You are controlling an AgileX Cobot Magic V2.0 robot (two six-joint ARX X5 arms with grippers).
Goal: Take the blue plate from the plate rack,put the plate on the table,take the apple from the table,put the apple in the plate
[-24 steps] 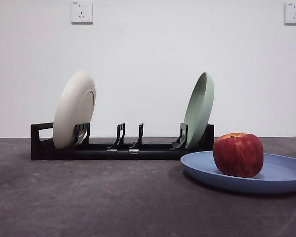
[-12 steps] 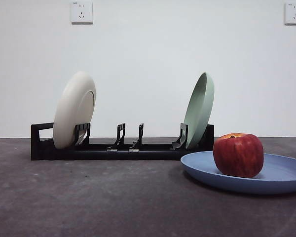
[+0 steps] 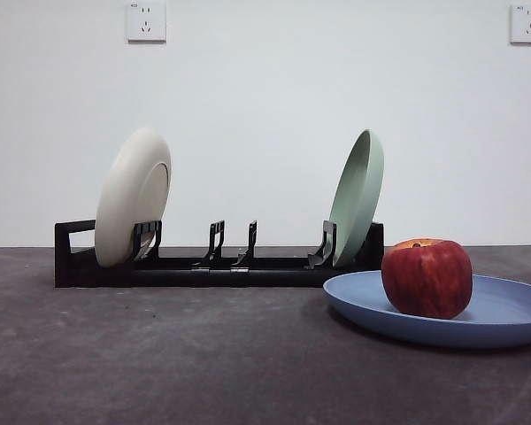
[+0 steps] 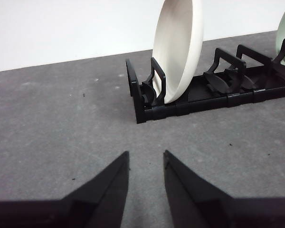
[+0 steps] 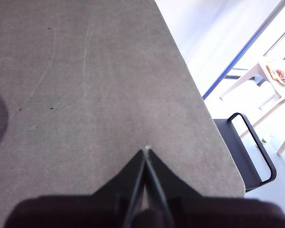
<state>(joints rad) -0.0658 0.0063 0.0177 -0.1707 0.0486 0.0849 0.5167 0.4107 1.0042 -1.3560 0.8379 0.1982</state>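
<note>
Left gripper (image 4: 145, 159): two matte black jaws, wedge-shaped, broad at base & tapering to blunt tips, inner faces flat. Right gripper (image 5: 146, 153): same matte black, jaws slim to sharp points, pale speck at the very tip. No cables, screws or markings visible in either wrist view

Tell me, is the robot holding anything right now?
No. The left gripper is open over bare table, and the right gripper is shut on nothing.

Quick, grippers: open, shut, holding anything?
Left gripper: open, empty, above the table.
Right gripper: shut, empty.
</note>
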